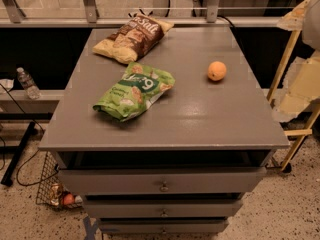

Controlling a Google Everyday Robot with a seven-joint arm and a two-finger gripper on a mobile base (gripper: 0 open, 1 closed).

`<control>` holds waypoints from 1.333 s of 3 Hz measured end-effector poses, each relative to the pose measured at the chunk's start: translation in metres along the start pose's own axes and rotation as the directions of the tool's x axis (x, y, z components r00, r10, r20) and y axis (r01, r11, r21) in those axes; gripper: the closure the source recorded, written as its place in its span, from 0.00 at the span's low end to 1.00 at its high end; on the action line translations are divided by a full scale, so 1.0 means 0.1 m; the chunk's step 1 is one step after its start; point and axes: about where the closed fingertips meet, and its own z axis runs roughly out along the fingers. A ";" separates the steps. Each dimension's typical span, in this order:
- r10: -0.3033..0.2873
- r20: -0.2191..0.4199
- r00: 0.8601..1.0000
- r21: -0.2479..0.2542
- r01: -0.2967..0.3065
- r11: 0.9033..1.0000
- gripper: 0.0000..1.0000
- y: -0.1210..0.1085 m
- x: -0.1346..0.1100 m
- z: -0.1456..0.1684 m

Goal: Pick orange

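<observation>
**One raised view from the front**

The single camera looks from in front of and above the grey surface (pixel 200 119), tilted down and facing the metal rail (pixel 55 22) behind it. From middle range it takes in the whole top, the drawer fronts (pixel 162 184) below and the speckled floor (pixel 290 209) alongside. The end effector is partly in view at the right edge of the frame.

White lettering ending in "Salt" runs across the dark panel of a brown-and-yellow snack bag (pixel 134 38) lying near the far left corner of the desk (pixel 210 119); the letters before it cannot be made out. A green snack bag (pixel 134 90), toward the left edge at mid-desk, carries a large white "9" on a dark green band, with smaller print beneath it too faint to read. The pincer is partly in view at the right edge.
</observation>
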 end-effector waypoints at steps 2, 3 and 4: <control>0.012 0.084 0.996 0.010 -0.013 1.000 0.00 -0.18 0.06 0.19; 0.080 0.255 0.964 0.010 -0.086 0.996 0.00 -0.68 0.20 0.65; 0.197 0.380 0.904 -0.042 -0.196 0.980 0.00 -1.17 0.29 1.20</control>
